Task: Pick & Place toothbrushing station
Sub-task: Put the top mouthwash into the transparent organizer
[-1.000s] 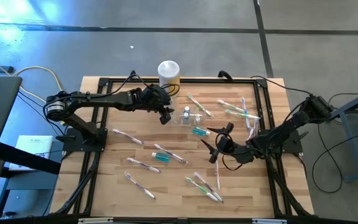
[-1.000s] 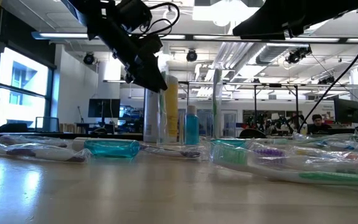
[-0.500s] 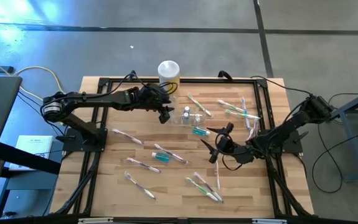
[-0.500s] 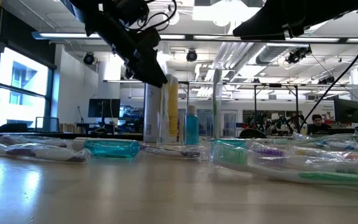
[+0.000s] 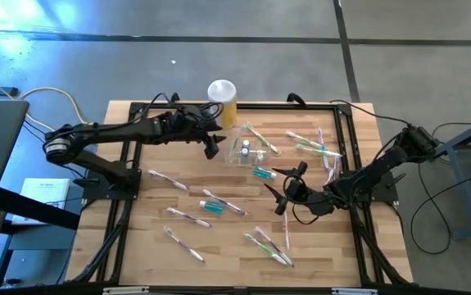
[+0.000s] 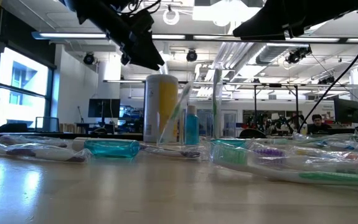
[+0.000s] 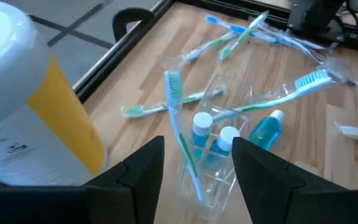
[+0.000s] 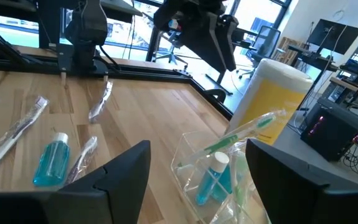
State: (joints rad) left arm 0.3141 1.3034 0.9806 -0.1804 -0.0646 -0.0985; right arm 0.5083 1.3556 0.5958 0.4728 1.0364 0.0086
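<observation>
Your left end effector point(image 5: 211, 146) hangs above the tabletop point(image 5: 145, 213), just beside the toothbrushing station point(image 5: 248, 152) and on the side nearer the yellow canister point(image 5: 222, 97). Its jaws stand apart and hold nothing. In the left wrist view the station lies straight ahead between the two dark fingers point(image 7: 133, 173), but both arms are about equally near it.

The station is a small, boxy holder of clear, glossy plastic with thin hard walls. It stands upright close to the canister. A green-headed toothbrush point(image 7: 180, 134) leans out of it, and two small white-capped blue bottles point(image 7: 202, 127) sit inside. Its walls likely offer a slippery grip.

Your right end effector point(image 5: 283, 190) waits about as high above the tabletop, apart from the station, jaws also wide and empty. Wrapped toothbrushes point(image 5: 182, 216) lie scattered flat around both.
</observation>
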